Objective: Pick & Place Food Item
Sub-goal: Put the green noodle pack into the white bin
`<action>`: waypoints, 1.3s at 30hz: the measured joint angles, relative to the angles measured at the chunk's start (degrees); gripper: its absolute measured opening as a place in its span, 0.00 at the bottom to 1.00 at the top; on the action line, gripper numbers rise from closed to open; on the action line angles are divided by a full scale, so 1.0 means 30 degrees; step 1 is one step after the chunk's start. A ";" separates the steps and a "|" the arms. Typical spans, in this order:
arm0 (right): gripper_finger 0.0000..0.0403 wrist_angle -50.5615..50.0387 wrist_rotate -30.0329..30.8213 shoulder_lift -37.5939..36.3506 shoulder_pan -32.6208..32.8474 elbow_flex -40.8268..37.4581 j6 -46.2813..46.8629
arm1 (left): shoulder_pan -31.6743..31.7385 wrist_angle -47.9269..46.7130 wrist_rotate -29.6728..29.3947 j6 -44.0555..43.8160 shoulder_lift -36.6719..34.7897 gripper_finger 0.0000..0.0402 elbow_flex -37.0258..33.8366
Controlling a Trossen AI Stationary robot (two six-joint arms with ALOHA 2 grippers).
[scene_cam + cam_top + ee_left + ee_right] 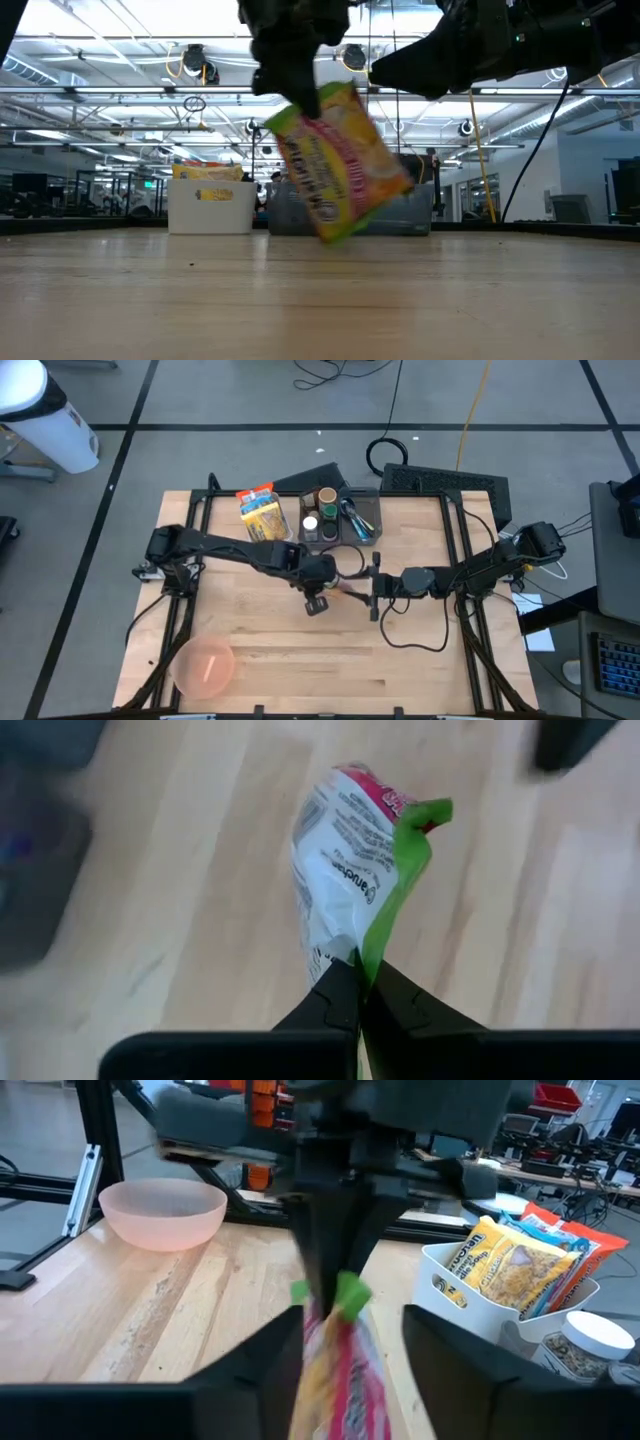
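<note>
A yellow, pink and green food packet hangs tilted above the middle of the table, with my left gripper shut on its top. In the left wrist view the packet hangs below the shut fingers. My right gripper reaches in level from the table's right, open, one finger on each side of the packet. Whether those fingers touch it, I cannot tell. Seen from above, both grippers meet at the table's centre. My left gripper pinches the packet's green top edge between its two fingertips, coming at it from above and slanting down. The packet hangs below the fingers, tilted, clear of the table, its lower corner well above the wood.
A pink bowl sits at the near left corner. At the far edge stand a white bin with yellow snack packets and a tray with jars. Bare wood lies between the bowl and the grippers.
</note>
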 joint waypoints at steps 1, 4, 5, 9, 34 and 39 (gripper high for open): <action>0.42 0.0000 0.0010 0.0000 0.0000 0.0000 0.0048 | 0.0100 -0.0849 -0.0031 -0.0013 -0.0041 0.01 0.0186; 0.50 -0.0066 0.0022 0.0000 0.0000 0.0000 0.0085 | 0.0356 -0.4035 -0.1442 -0.0225 -0.0138 0.00 0.1230; 0.53 -0.0129 0.0022 0.0000 0.0000 0.0000 0.0085 | 0.0460 -0.5189 -0.1979 -0.0239 -0.0161 0.01 0.1667; 0.58 -0.0446 0.0026 0.0000 0.0000 0.0000 0.0074 | 0.1022 -0.9104 -0.2680 0.0304 -0.0179 0.00 0.3657; 0.57 -0.1550 0.0015 0.0000 -0.1139 -0.0007 -0.0526 | 0.8573 -1.4741 -0.1073 0.4454 -0.4097 0.00 0.7335; 0.56 -0.0706 0.0012 0.0000 -0.1733 -0.0007 -0.0738 | 0.9210 -1.4729 -0.1164 0.4457 -0.4252 0.00 0.7284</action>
